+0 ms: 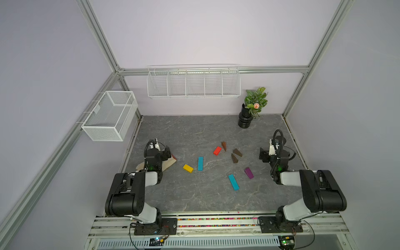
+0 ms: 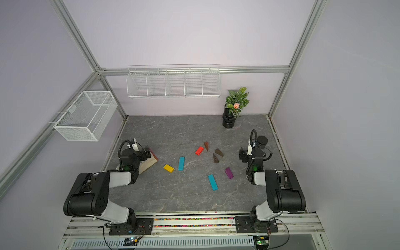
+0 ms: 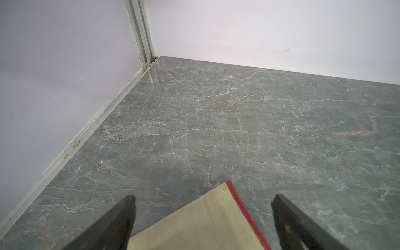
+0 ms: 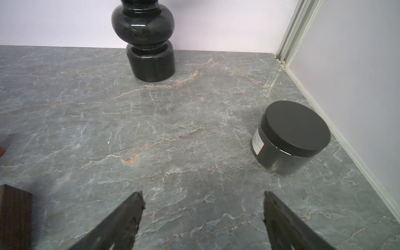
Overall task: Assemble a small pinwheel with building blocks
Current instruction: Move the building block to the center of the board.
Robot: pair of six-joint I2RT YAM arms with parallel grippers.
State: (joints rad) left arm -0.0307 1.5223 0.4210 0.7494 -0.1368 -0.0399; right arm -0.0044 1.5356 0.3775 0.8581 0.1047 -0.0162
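Eight building blocks (image 1: 217,150) lie scattered across the table (image 1: 194,134), unassembled: teal bar (image 1: 200,163), second teal bar (image 1: 233,182), yellow block (image 1: 188,168), red block (image 2: 199,150), three brown wedges (image 1: 234,158), purple wedge (image 1: 249,173). Jaws of left gripper (image 3: 203,199) stand wide apart above beige glove (image 3: 194,223), empty. Jaws of right gripper (image 4: 202,194) also apart above bare table, black jar (image 4: 292,134) nearby.

The grey marble-patterned tabletop (image 1: 194,134) showed white and orange veins. Two long teal bars (image 1: 200,163), a short yellow block (image 1: 188,168), a short red block (image 1: 217,150), three dark brown wedges (image 1: 237,152) and one purple wedge (image 1: 249,173) each had one plain colour. The beige cloth glove (image 3: 194,223) had a red hem. The glossy vase (image 4: 149,62) and round lidded jar (image 4: 290,138) were black.
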